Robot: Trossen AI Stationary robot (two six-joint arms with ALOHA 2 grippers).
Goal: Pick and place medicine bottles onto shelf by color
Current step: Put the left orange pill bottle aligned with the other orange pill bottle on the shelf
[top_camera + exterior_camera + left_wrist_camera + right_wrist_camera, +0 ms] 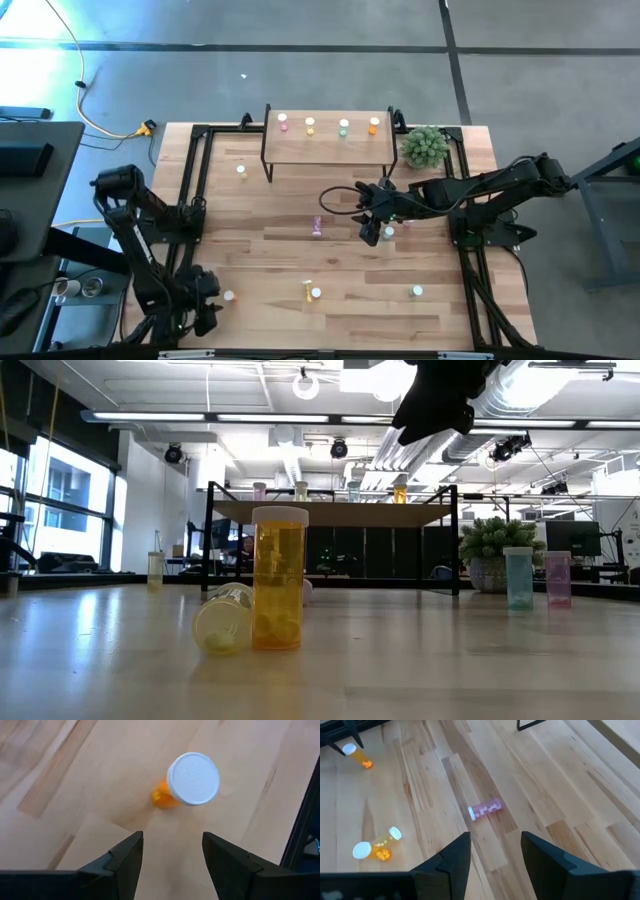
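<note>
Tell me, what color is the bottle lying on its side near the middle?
Pink bottle, clearest in the right wrist view.

Translucent plastic bottles (pixel 278 578), smooth wood tabletop (pixel 280 250)

Grey concrete floor (pixel 300 60), ceiling strip lights (pixel 180 417)

I log one upright orange bottle (pixel 172 795), white cap, on the table (pixel 75 795) beyond my left gripper's (pixel 172 851) parted fingers.
</note>
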